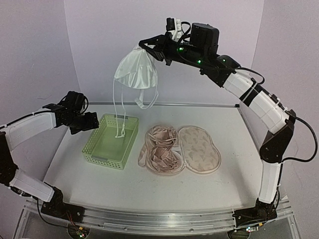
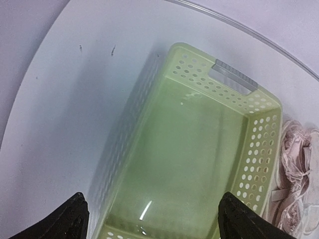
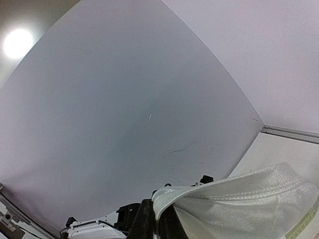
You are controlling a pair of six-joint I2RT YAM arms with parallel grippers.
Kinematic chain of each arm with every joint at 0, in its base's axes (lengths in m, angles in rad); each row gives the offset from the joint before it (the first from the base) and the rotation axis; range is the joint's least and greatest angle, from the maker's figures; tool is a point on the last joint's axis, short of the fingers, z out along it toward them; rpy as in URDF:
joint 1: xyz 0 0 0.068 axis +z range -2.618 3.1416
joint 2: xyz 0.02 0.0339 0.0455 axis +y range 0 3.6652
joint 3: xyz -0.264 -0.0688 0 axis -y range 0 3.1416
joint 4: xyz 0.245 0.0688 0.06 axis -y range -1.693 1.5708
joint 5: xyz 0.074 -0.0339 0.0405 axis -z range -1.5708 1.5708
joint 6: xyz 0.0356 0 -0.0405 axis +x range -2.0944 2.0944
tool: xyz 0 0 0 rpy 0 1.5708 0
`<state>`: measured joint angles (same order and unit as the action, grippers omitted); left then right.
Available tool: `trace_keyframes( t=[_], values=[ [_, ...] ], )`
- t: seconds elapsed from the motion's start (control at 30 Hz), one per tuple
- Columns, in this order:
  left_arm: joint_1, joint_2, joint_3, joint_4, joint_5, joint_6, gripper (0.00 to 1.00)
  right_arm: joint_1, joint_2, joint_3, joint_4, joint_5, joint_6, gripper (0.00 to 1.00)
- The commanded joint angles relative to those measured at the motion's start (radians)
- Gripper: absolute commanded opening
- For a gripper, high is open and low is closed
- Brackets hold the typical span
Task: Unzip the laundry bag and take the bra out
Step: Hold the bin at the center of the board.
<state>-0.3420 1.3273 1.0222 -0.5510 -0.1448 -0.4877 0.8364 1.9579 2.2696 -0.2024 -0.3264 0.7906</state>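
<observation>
Top external: bra (image 1: 135,72) hangs over the basket (image 1: 92,149); laundry bag (image 1: 199,149) lies open.

In the left wrist view the left fingers (image 2: 60,221) and the near end of the green basket (image 2: 259,149) are cut off by the bottom edge, the laundry bag (image 2: 299,154) by the right. The right fingers (image 3: 147,224) are partly hidden behind the bra (image 3: 249,204).

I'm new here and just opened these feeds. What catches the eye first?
A white bra hangs high in the air, pinched in the right gripper, its straps trailing down toward the light green basket at table left. Beside the basket lies the laundry bag, spread open. The left gripper hovers open near the basket.
</observation>
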Motion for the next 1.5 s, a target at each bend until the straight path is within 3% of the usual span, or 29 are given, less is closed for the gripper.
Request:
trace_keyframes(
  t=[0.0, 0.2, 0.67, 1.13, 1.27, 1.47],
  values=[
    [0.015, 0.045, 0.039, -0.032, -0.103, 0.008, 0.90, 0.012, 0.023, 0.068, 0.074, -0.016, 0.016, 0.00],
    [0.023, 0.146, 0.046, -0.011, -0.081, 0.006, 0.87, 0.017, 0.018, 0.042, 0.092, -0.023, 0.021, 0.00],
    [0.031, 0.268, 0.019, 0.061, -0.060, 0.017, 0.65, 0.036, 0.017, 0.039, 0.102, -0.049, 0.022, 0.00],
    [0.017, 0.232, -0.048, 0.121, 0.074, 0.042, 0.14, 0.051, 0.056, 0.050, 0.120, -0.054, 0.036, 0.00],
    [-0.015, 0.213, -0.060, 0.129, 0.074, 0.046, 0.05, 0.053, 0.061, 0.035, 0.121, -0.052, 0.041, 0.00],
    [-0.070, 0.171, -0.098, 0.139, 0.066, 0.041, 0.00, 0.056, 0.087, 0.006, 0.127, -0.022, 0.037, 0.00]
  ],
)
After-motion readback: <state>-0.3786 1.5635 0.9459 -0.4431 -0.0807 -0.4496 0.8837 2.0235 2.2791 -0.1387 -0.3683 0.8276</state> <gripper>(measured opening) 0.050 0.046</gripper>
